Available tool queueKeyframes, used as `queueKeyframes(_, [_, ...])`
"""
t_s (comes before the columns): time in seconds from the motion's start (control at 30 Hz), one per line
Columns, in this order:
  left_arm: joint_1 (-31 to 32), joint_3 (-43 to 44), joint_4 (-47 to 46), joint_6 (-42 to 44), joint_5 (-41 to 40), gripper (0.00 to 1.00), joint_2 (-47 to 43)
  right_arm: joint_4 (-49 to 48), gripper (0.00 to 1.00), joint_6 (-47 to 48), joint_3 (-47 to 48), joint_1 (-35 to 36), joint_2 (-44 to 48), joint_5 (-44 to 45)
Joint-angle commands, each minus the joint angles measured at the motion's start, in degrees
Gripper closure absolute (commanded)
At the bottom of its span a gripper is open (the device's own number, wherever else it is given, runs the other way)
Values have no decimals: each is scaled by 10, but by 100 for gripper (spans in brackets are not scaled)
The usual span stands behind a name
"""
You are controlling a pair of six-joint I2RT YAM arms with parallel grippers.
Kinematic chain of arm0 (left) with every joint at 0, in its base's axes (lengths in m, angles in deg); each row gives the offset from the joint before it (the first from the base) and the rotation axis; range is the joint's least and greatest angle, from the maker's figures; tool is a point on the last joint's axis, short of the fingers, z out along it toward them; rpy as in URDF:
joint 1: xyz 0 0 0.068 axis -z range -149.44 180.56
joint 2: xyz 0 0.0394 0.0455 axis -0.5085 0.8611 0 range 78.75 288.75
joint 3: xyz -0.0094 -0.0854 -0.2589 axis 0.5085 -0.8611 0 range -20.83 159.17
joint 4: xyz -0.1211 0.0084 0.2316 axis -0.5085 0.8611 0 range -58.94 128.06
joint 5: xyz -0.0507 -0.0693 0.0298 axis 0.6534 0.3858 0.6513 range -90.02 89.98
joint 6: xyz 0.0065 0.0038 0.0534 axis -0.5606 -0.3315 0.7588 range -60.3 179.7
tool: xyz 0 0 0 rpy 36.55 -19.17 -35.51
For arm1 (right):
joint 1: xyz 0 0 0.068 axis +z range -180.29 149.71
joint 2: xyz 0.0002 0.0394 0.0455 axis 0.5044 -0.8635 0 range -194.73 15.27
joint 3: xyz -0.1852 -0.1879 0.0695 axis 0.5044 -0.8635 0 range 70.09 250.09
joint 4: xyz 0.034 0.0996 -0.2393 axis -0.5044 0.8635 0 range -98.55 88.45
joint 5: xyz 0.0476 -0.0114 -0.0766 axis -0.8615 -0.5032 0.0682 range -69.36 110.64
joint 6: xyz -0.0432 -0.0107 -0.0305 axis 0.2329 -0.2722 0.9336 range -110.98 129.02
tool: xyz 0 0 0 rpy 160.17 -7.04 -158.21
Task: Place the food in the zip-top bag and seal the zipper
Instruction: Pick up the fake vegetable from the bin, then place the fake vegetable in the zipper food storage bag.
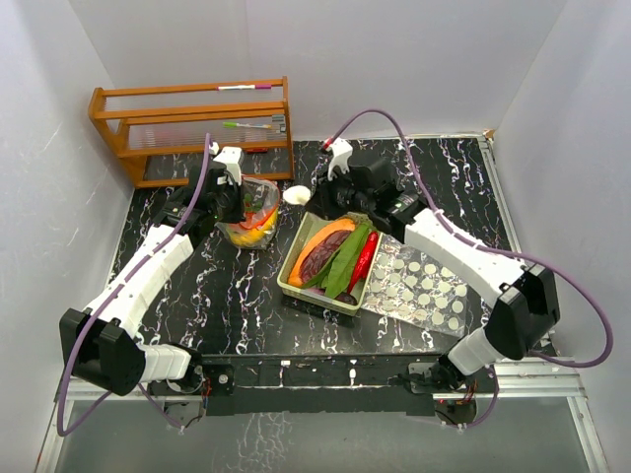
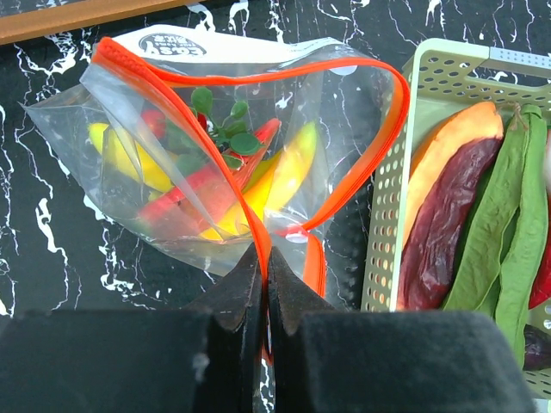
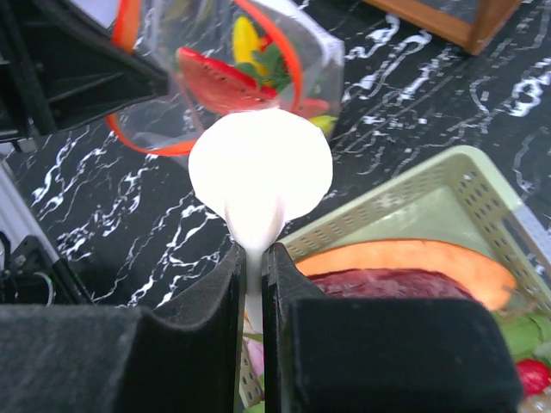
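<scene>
The clear zip-top bag (image 1: 254, 221) with an orange zipper (image 2: 250, 202) stands open left of the basket. It holds a yellow banana (image 2: 280, 176), a watermelon slice (image 3: 219, 82) and other food. My left gripper (image 2: 265, 258) is shut on the zipper's near rim. My right gripper (image 3: 256, 249) is shut on the thin stem of a white bulb-shaped toy food (image 3: 260, 168), held in the air between bag and basket (image 1: 295, 194). An orange wedge (image 1: 325, 239), purple aubergine (image 1: 317, 260), green pods (image 1: 345, 261) and red chilli (image 1: 363, 261) lie in the basket.
The pale green slatted basket (image 1: 296, 288) sits mid-table, right of the bag. A clear sheet with several pale round discs (image 1: 422, 291) lies against its right side. A wooden rack (image 1: 187, 123) stands at the back left. White walls close in the table.
</scene>
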Motion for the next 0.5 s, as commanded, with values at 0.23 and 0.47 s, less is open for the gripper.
queueKeyframes(0.23, [2,11,-14,-6,12,100,-11,-94,92,-5,121,31,-113,-60])
queueKeyframes(0.47, [2,8,-11,-8,13,100,-22,-102,92,-27,201,35,-214,-39])
